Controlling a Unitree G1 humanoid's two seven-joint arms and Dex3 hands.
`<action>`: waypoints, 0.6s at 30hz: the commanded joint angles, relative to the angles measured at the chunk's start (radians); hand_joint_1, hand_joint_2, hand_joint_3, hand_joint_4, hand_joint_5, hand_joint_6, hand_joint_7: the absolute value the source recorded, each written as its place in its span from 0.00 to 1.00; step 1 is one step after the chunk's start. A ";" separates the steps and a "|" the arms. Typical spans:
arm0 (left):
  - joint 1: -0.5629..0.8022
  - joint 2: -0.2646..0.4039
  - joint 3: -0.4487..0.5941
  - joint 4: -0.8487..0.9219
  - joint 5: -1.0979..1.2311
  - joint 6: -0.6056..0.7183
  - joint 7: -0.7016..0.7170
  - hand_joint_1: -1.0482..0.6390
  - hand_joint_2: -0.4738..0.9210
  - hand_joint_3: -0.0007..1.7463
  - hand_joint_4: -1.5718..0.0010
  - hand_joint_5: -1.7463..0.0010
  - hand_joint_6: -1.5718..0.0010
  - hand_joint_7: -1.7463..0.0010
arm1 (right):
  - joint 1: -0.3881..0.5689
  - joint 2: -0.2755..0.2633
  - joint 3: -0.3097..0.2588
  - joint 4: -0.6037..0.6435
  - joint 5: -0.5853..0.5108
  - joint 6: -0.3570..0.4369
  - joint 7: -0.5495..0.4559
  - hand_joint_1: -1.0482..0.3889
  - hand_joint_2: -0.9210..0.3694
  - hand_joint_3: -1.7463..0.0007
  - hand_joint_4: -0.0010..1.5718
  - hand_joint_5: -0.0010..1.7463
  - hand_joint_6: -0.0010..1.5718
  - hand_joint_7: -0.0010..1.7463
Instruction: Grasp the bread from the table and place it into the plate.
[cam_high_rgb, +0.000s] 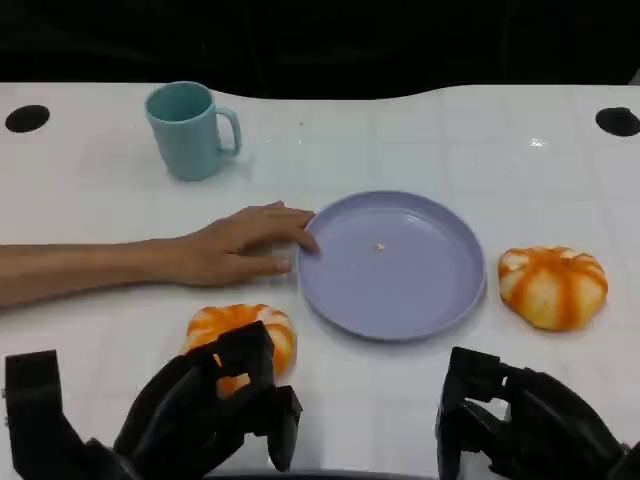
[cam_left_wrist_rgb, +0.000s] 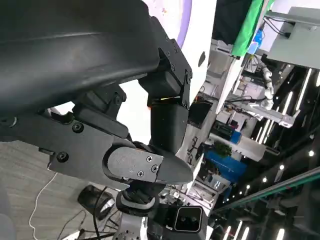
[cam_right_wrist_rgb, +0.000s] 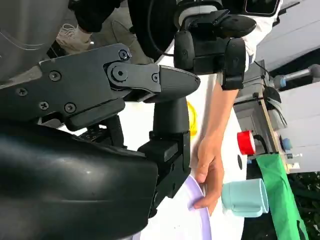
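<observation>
The plate (cam_high_rgb: 392, 265) sits mid-bench (cam_high_rgb: 420, 130), a person's hand (cam_high_rgb: 240, 247) touching its left rim. One bread (cam_high_rgb: 552, 286) lies right of it, another (cam_high_rgb: 240, 335) left-front. Both robot hands, left hand (cam_high_rgb: 215, 410) and right hand (cam_high_rgb: 520, 420), hover empty, fingers loosely apart.

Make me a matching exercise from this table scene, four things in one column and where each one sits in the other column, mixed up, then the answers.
Things:
1. Teal ceramic mug with a handle
2. Round lilac plastic plate
3. Orange-and-white striped bread roll
4. Person's bare hand

Places:
A. Table centre
B. Right of the plate, apart from it
C. Far left of the table
D. Flat on the table, fingertips at the plate's left rim

Pairs: 1-C, 2-A, 3-B, 4-D
</observation>
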 joint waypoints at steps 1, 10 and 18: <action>-0.010 0.015 0.010 0.007 0.005 0.001 -0.012 0.23 1.00 0.11 0.43 0.00 0.57 0.00 | -0.001 -0.010 -0.008 -0.002 0.000 -0.009 0.003 0.38 0.00 0.76 0.38 1.00 0.29 0.96; 0.002 0.013 0.005 -0.012 0.012 0.000 -0.002 0.22 1.00 0.11 0.43 0.00 0.57 0.00 | 0.006 -0.012 -0.007 -0.012 0.000 -0.002 -0.002 0.38 0.00 0.76 0.39 1.00 0.29 0.96; 0.002 0.011 0.010 -0.007 0.001 0.004 -0.010 0.23 1.00 0.11 0.43 0.00 0.57 0.00 | 0.010 -0.011 -0.007 -0.009 0.002 -0.007 0.004 0.38 0.00 0.76 0.39 1.00 0.29 0.95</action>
